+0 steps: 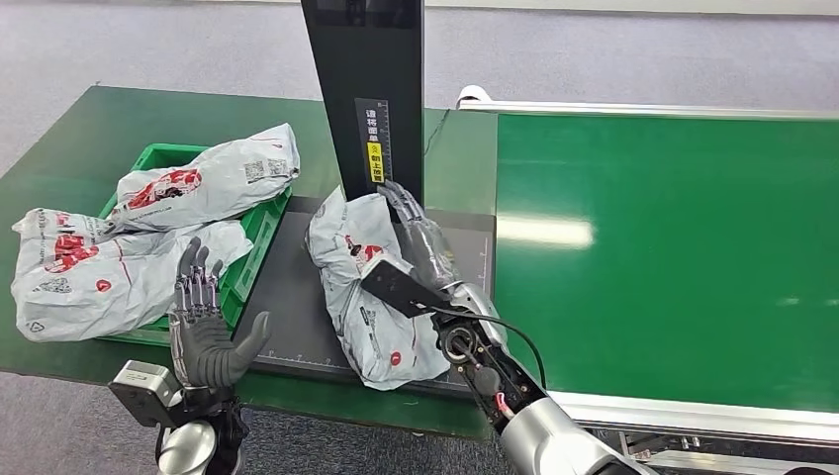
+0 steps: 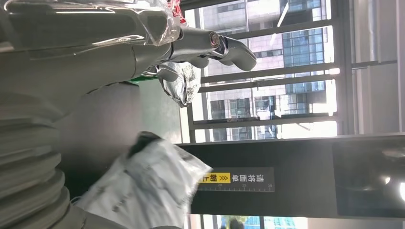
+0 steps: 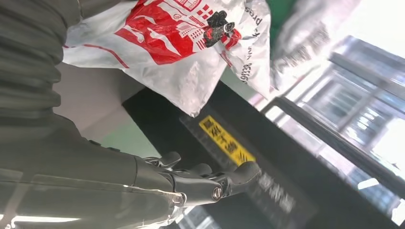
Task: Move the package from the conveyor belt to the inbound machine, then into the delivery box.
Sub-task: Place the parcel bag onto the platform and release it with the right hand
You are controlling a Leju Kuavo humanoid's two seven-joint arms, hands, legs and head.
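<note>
A grey package (image 1: 361, 297) with red print lies on the dark plate (image 1: 287, 287) of the inbound machine, at the foot of its black post (image 1: 371, 79). My right hand (image 1: 420, 242) lies along the package's right side with its fingers stretched out, holding nothing. In the right wrist view the package (image 3: 181, 62) sits beside the straight fingers (image 3: 210, 183). My left hand (image 1: 203, 322) is raised open near the table's front edge, between the green delivery box (image 1: 259, 233) and the plate. The left wrist view has its fingers (image 2: 215, 45) spread and the package (image 2: 143, 191) below the post's yellow label.
Two more grey packages (image 1: 208, 183) (image 1: 99, 267) lie in and over the green box at the left. The green conveyor belt (image 1: 673, 247) stretches to the right of the machine. The dark green table (image 1: 59, 139) carries the box and plate.
</note>
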